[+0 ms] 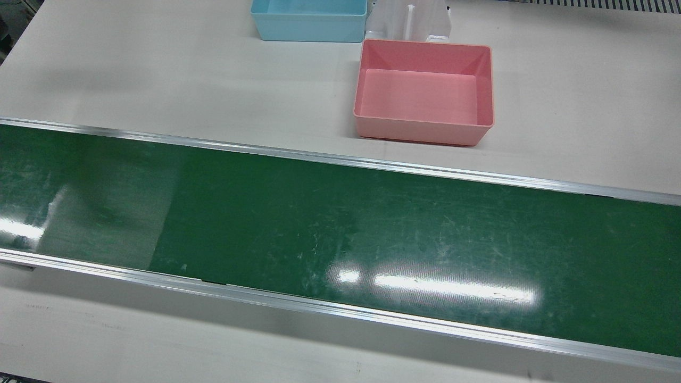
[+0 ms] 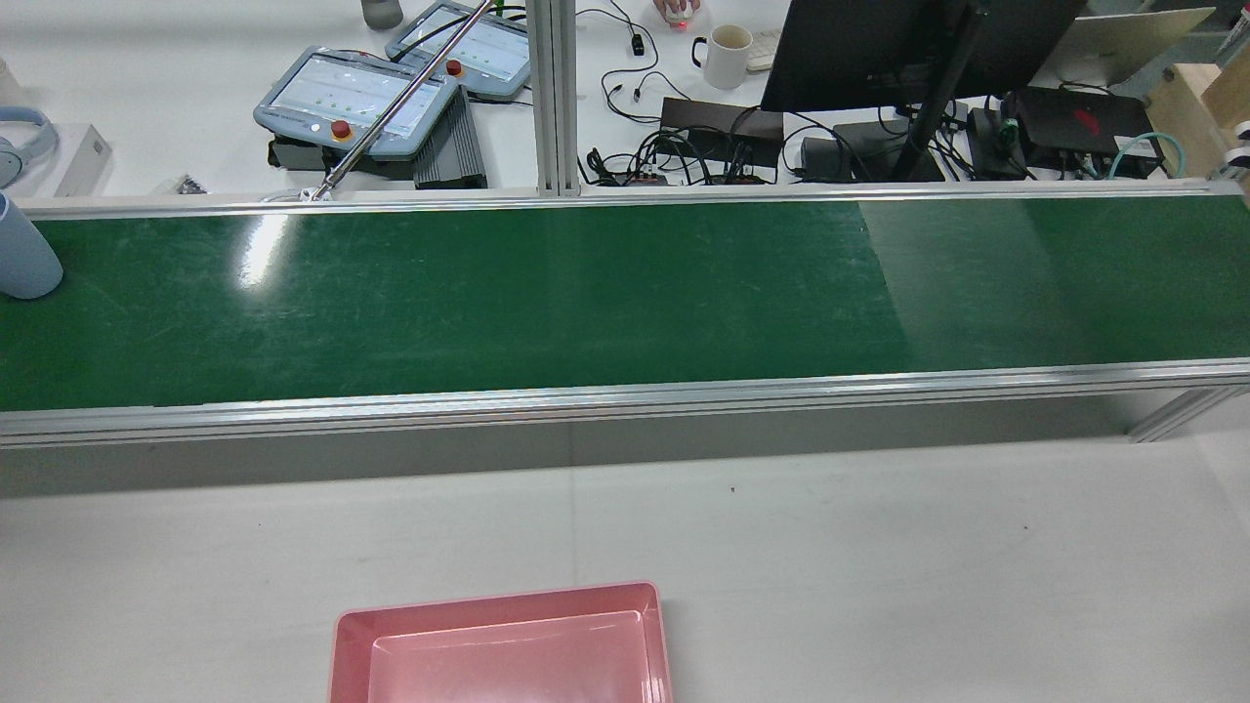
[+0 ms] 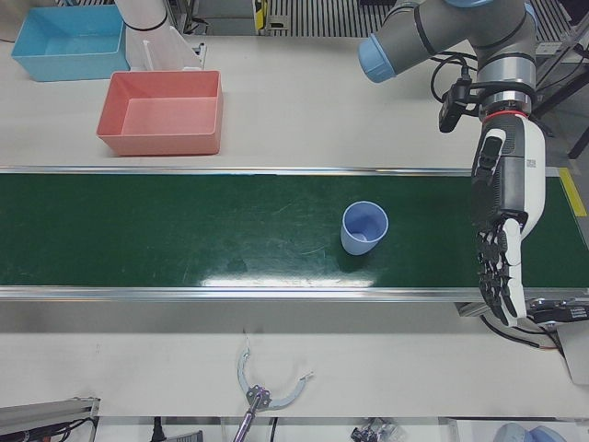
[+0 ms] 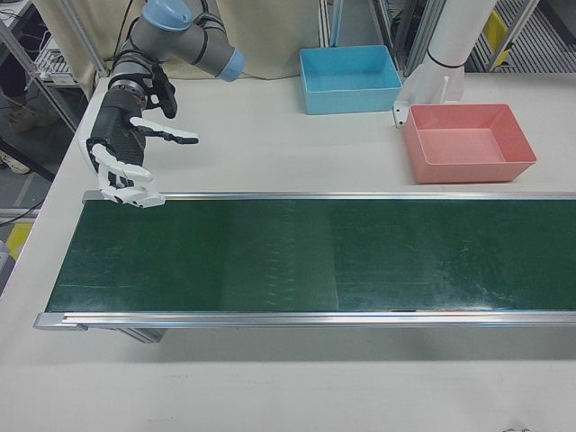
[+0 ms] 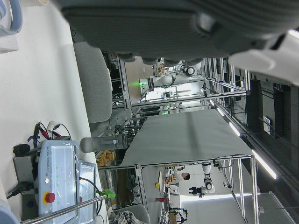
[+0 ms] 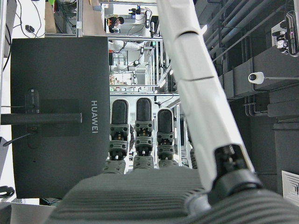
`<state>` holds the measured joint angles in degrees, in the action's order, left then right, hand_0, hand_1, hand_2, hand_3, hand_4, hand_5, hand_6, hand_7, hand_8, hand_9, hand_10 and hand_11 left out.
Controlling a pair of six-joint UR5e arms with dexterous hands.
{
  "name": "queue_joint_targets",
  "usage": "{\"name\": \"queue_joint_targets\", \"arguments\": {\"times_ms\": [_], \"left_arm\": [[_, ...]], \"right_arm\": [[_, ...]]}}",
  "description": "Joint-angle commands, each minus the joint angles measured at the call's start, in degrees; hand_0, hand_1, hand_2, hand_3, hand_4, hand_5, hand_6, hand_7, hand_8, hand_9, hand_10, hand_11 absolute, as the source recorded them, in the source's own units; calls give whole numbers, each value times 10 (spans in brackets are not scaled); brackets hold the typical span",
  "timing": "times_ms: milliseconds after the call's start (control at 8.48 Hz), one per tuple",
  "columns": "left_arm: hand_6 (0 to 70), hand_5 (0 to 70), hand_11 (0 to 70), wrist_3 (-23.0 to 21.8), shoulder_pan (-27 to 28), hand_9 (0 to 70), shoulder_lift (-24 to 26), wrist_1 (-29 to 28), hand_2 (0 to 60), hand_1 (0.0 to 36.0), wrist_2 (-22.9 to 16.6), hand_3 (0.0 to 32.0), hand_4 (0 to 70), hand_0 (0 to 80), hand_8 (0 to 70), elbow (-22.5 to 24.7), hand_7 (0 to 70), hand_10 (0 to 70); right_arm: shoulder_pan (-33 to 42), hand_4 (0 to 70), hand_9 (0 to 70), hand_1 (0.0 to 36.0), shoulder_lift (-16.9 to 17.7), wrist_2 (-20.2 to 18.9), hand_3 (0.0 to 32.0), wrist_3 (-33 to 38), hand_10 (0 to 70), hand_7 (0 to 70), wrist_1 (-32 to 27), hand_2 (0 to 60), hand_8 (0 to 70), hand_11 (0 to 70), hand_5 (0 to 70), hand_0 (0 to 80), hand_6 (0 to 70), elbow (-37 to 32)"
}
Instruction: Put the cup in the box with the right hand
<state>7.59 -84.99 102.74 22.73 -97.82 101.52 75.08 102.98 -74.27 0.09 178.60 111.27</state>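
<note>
A light blue cup (image 3: 364,226) stands upright on the green conveyor belt (image 3: 184,230); its side shows at the left edge of the rear view (image 2: 24,256). The pink box (image 1: 424,90) sits on the white table beyond the belt, also seen from the rear (image 2: 503,646) and right-front (image 4: 466,141). My left hand (image 3: 500,230) hangs open over the belt's end, some way to the right of the cup, fingers straight and nearly level. My right hand (image 4: 128,157) hovers open at the opposite end of the belt, fingers spread, holding nothing.
A blue bin (image 1: 309,19) stands beside the pink box, next to a white pedestal base (image 1: 409,21). Aluminium rails (image 1: 340,159) edge the belt. Beyond the belt lie teach pendants (image 2: 356,98), cables, a monitor (image 2: 859,49) and a white mug (image 2: 728,56).
</note>
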Motion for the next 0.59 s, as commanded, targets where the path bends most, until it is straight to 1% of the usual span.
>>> {"name": "queue_joint_targets", "arguments": {"times_ms": [0,472], "left_arm": [[0,0,0,0,0,0,0,0,0,0,0,0,0,0,0,0,0,0],[0,0,0,0,0,0,0,-1,0,0,0,0,0,0,0,0,0,0]], "right_arm": [[1,130,352,337,0,0,0,1,239,456,0,0,286,379,163,800,138,0],[0,166,361,340,0,-1,0,1,240,483,0,0,290,379,163,800,147,0]]}}
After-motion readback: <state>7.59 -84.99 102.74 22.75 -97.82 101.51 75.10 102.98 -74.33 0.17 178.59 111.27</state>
